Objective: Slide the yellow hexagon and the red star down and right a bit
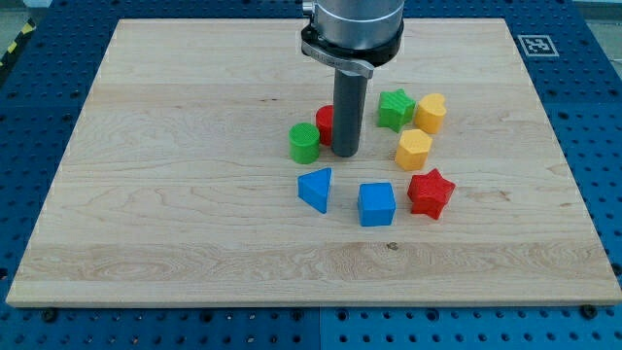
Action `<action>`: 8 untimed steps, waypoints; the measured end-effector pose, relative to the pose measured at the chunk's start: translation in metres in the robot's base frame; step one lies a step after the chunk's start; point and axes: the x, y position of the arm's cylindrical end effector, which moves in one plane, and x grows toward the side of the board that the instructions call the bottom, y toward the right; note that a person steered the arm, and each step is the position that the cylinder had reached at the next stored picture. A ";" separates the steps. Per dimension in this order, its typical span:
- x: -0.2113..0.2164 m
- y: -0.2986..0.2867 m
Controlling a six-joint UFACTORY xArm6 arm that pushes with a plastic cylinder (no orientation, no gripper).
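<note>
Yellow hexagon and red star sit unpushed. My tip (no pincer here) stands near the board's middle, beside the red cylinder.

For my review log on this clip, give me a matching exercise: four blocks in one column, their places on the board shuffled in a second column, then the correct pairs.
Column one:
1. red star
2. green cylinder
3. blue cube
4. green star

Column two:
A. just to the view's left of my tip
B. directly below the yellow hexagon, toward the view's bottom
C. beside the other yellow block, on its view's left
D. between the blue triangular block and the red star

Pairs: 1-B, 2-A, 3-D, 4-C
</note>
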 end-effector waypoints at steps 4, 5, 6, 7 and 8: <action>-0.027 -0.010; -0.029 0.008; -0.027 0.027; -0.027 0.054; -0.027 0.078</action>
